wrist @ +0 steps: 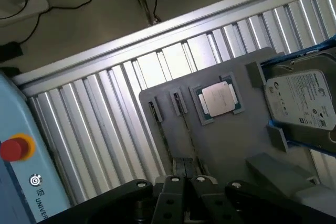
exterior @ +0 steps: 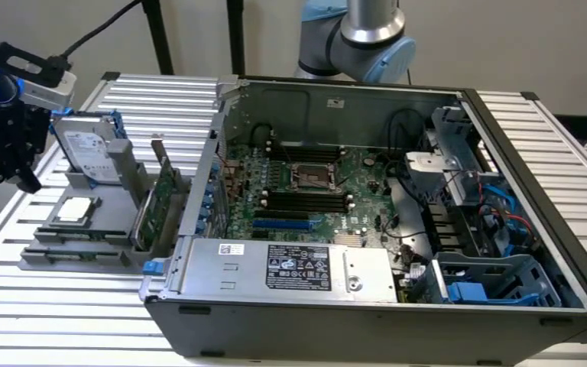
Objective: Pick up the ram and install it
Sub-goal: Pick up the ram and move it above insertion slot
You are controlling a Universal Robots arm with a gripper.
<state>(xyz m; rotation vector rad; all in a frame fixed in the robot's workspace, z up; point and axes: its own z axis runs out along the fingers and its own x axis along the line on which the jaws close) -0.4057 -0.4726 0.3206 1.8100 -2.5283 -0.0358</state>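
Note:
Two ram sticks stand on edge in slots of a grey holder tray [exterior: 110, 200]. In the wrist view they are thin lines, one ram stick [wrist: 185, 129] beside the other [wrist: 160, 121]; in the exterior view the ram [exterior: 77, 254] lies along the tray's front. My black gripper [exterior: 16, 172] hangs above the tray's end at the exterior view's left. In the wrist view the gripper [wrist: 187, 181] is over the ram slots, clear of both sticks, with its fingers drawn together and nothing between them. The open computer case holds the motherboard, whose black ram slots [exterior: 299, 200] lie above and below the CPU socket.
The tray also carries a CPU [wrist: 218, 99], an upright hard drive [exterior: 88, 153] and a tall green expansion card [exterior: 156, 206]. The case wall [exterior: 207, 164] rises just beyond the tray. A blue box with a red button [wrist: 14, 148] sits off the slatted table.

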